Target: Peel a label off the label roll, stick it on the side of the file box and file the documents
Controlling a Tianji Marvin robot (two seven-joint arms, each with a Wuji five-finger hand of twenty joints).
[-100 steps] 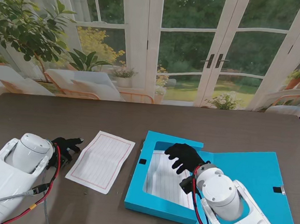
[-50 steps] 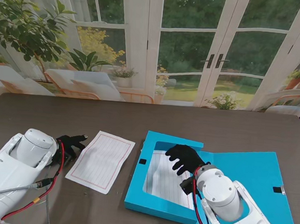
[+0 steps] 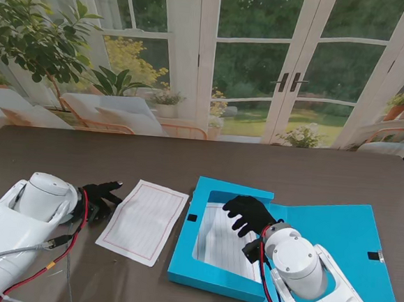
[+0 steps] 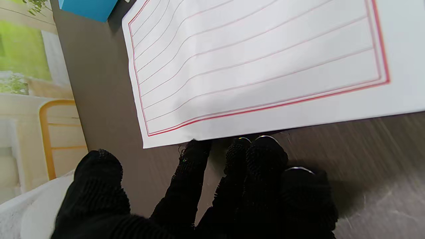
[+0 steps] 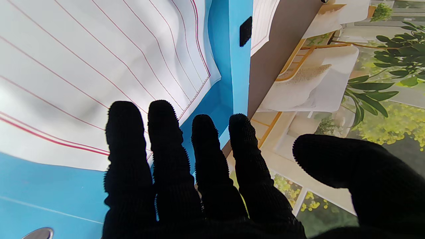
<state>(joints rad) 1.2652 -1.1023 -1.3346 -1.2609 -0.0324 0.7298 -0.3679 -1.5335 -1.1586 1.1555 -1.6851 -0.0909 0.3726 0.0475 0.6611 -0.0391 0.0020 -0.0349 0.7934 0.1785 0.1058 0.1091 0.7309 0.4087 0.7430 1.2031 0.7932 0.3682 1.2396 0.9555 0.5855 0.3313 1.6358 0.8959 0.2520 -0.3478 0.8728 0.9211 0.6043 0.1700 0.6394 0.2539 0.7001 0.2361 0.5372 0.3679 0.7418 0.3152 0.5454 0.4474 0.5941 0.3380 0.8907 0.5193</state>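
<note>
Your left hand's fingertips (image 4: 196, 149) press together at the left edge of the loose ruled sheet (image 3: 142, 221), touching its margin; the thumb stands apart to the side, and nothing is clasped, so you can call the left hand (image 3: 97, 198) spread and empty. Your right hand (image 3: 248, 212) holds its four fingers (image 5: 164, 132) straight and side by side with the thumb well apart, gripping nothing, hovering over the open blue file box (image 3: 183, 254).

Take the file box as your landmark. It lies flat with its lid (image 3: 345, 239) folded out to its right. Inside its tray lies a ruled sheet (image 3: 217, 240), bowed upward along one edge, and your right hand sits over the far right part of that sheet. In the right wrist view a corner of this filed sheet (image 5: 83, 66) curls against the blue inner wall. The loose sheet lies on the brown table (image 3: 62, 150) just left of the box, its nearest corner almost reaching the box's left wall, and your left hand is on the far side of that sheet from the box.

Compared with half a second ago, the loose sheet has slid toward the box, and your left hand has followed it rightward. Your right hand has not moved.

Count: one file box, two ruled sheets, one in the tray and one on the table. The label roll is not visible in any view.
</note>
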